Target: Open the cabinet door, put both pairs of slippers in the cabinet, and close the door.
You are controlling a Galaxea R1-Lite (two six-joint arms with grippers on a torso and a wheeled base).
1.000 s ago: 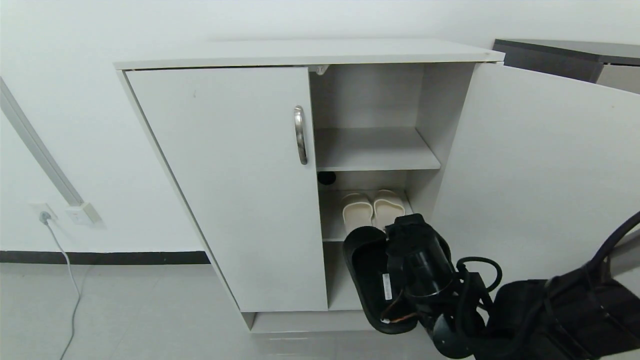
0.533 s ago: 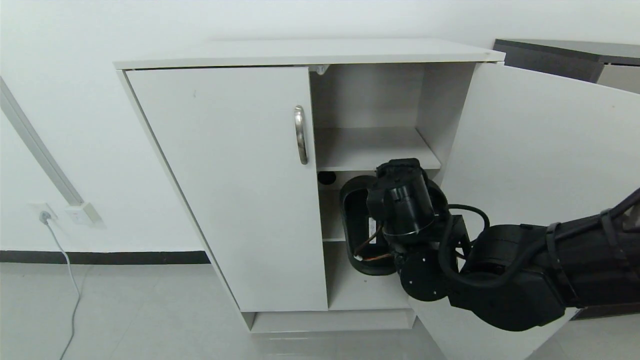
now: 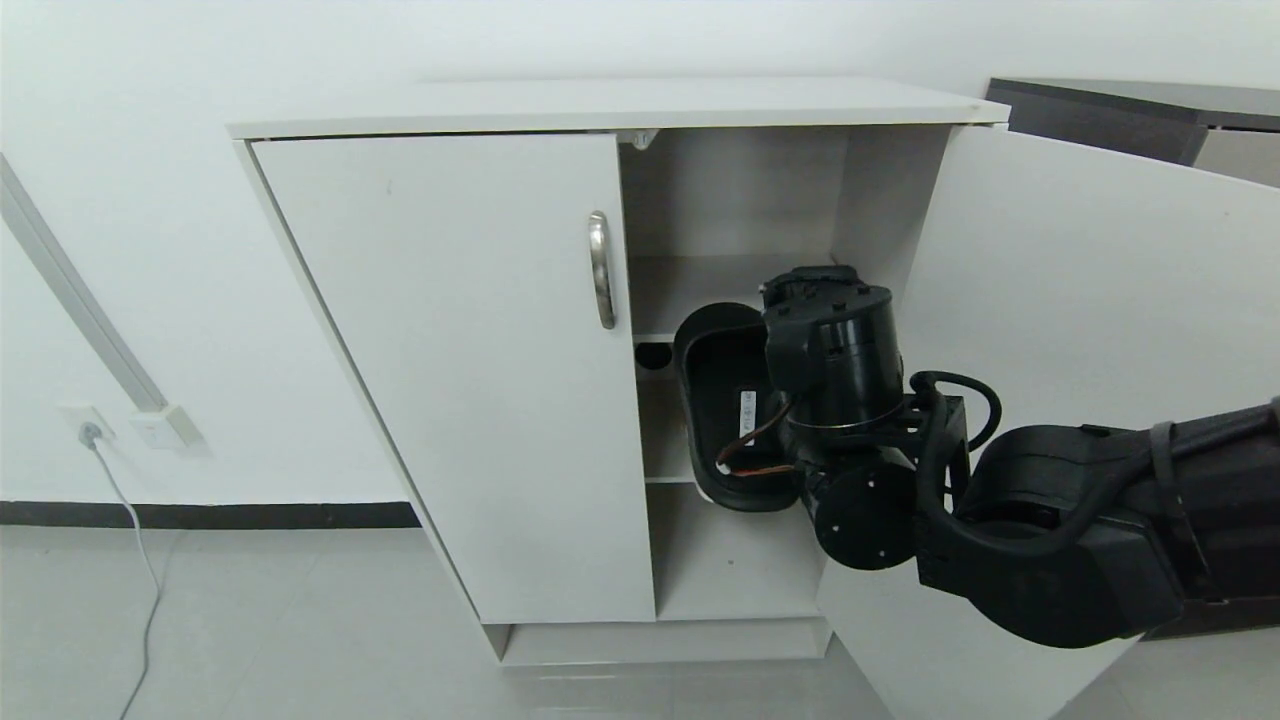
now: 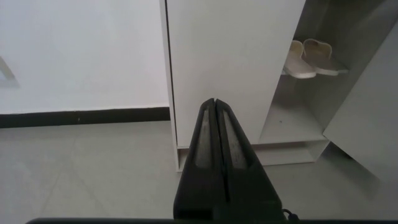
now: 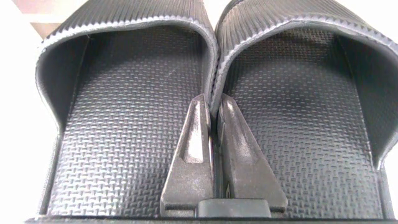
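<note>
The right arm [image 3: 1060,540] is black: behind the right gripper [image 5: 211,102] comes a glossy cylinder [image 3: 845,360], then a round disc [image 3: 865,520] with small pale screws [image 3: 868,481], a looped black cable [image 3: 960,385] and thin red wires [image 3: 750,468]. The left gripper [image 4: 214,102] has black tapered fingers [image 4: 202,143].

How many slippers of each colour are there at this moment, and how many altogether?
Black slippers: 2, their inner walls pinched together in the right gripper.
Cream slippers: 2, side by side on a shelf of the cabinet.
Total: 4 slippers.
</note>
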